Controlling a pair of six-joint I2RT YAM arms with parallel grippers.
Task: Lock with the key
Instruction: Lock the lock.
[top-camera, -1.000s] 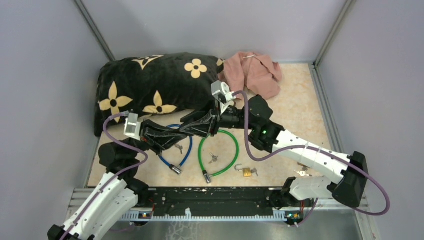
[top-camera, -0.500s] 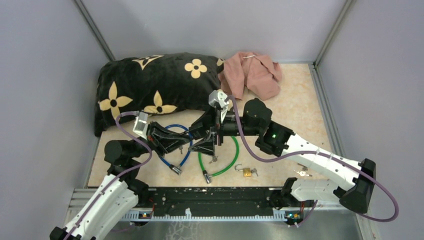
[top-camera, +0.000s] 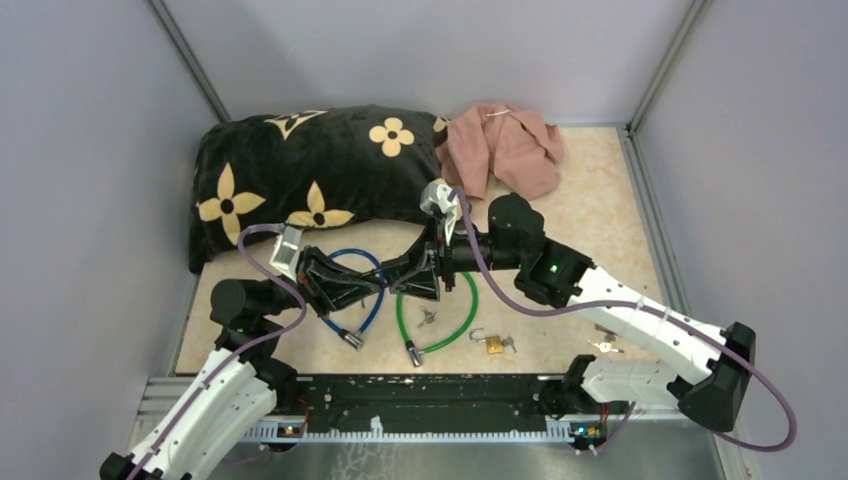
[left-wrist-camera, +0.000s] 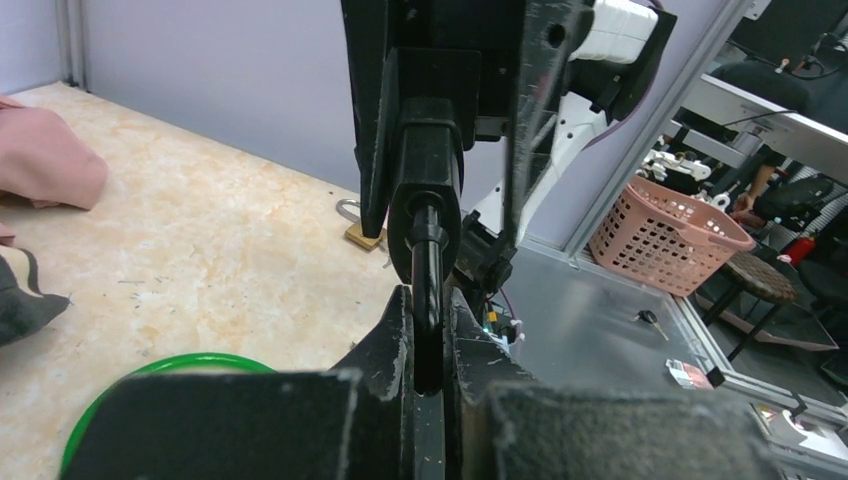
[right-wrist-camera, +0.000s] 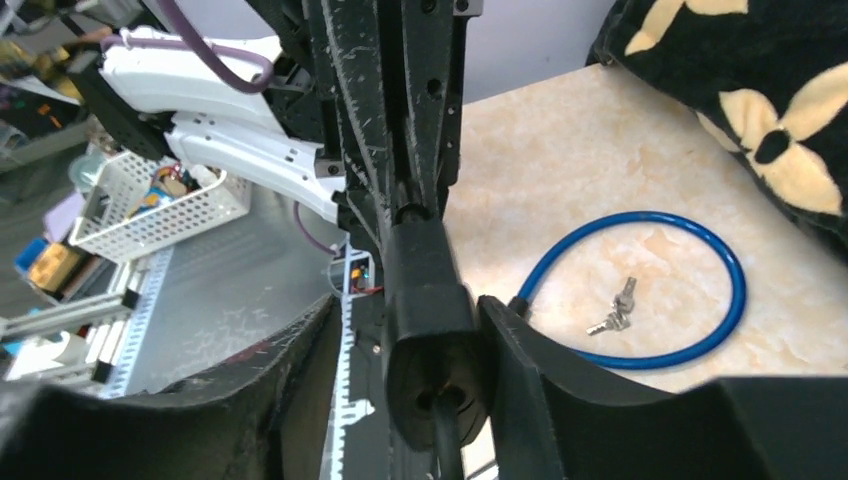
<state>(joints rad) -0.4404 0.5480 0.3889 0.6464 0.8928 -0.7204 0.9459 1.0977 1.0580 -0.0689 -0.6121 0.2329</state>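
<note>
A black lock body (left-wrist-camera: 425, 190) hangs between my two grippers above the floor; it also shows in the right wrist view (right-wrist-camera: 430, 300). My left gripper (left-wrist-camera: 428, 330) is shut on a thin black piece that runs into the near end of the lock and looks like the key (left-wrist-camera: 428, 270). My right gripper (right-wrist-camera: 405, 330) stands round the lock body: one finger (right-wrist-camera: 500, 350) rests against it, and a gap shows at the other side. A black cable (right-wrist-camera: 447, 440) leaves the lock's end toward the right wrist camera. In the top view both grippers meet (top-camera: 395, 282) over the right edge of the blue cable.
On the floor lie a blue cable lock (top-camera: 350, 290) with keys (right-wrist-camera: 615, 308), a green cable lock (top-camera: 440, 320) with keys (top-camera: 428, 317), a brass padlock (top-camera: 493, 343) and more keys (top-camera: 605, 345). A black flowered pillow (top-camera: 300, 170) and a pink cloth (top-camera: 505, 145) lie at the back.
Both grippers, joined at the lock, have moved down a little. The right wrist has rotated between frames.
</note>
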